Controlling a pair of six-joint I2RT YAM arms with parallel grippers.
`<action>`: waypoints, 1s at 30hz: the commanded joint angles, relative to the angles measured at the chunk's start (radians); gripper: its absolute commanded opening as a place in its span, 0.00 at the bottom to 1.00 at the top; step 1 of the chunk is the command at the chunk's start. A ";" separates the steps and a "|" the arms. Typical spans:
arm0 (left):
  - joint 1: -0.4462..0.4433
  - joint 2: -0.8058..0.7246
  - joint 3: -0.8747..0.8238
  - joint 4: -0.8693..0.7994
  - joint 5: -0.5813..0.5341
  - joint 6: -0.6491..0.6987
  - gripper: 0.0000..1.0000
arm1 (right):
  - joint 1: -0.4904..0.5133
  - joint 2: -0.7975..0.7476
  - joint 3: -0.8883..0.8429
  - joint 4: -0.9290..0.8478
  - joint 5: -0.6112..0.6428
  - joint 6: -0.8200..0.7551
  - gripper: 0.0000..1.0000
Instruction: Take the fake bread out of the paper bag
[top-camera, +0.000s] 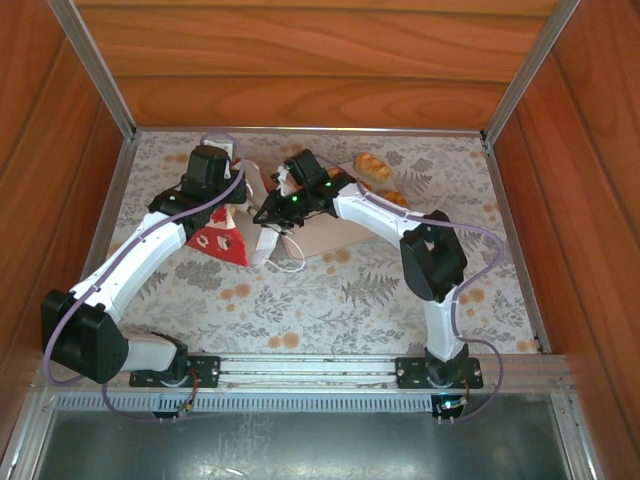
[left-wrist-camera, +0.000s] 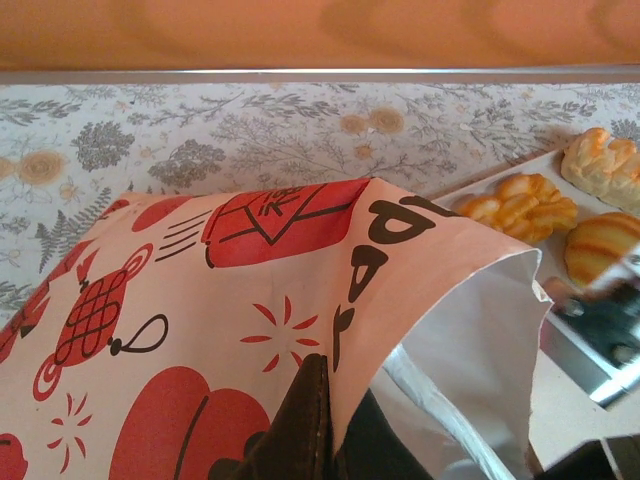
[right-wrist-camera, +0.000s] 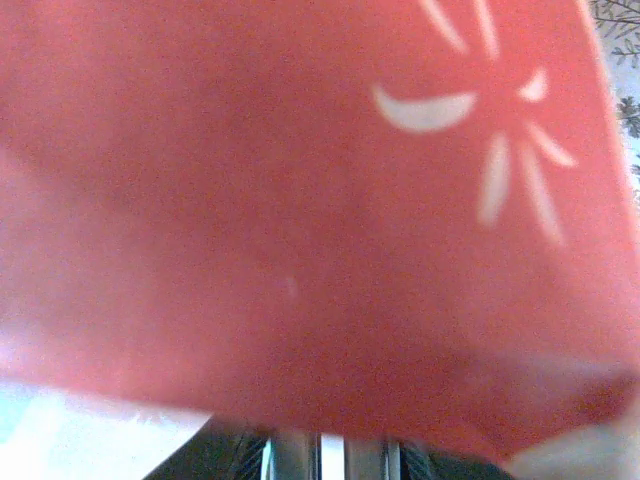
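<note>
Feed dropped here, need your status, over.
Left gripper shut on rim of bag. Right gripper against bag, grip unclear. Three breads on tray.

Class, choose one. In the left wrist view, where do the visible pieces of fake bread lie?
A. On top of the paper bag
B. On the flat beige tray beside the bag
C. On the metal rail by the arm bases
B: the fake bread, three golden pieces, rests on the beige tray to the right of the paper bag.

Warm even light, blurry right wrist close-up.
</note>
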 joint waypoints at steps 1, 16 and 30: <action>0.003 -0.007 0.005 0.046 -0.022 -0.004 0.00 | -0.004 -0.077 -0.037 0.000 0.029 -0.046 0.00; 0.006 0.000 0.009 0.045 -0.086 -0.031 0.00 | -0.001 -0.291 -0.152 -0.186 0.127 -0.169 0.00; 0.021 0.048 0.047 0.024 -0.157 -0.062 0.00 | 0.011 -0.456 -0.173 -0.393 0.175 -0.297 0.00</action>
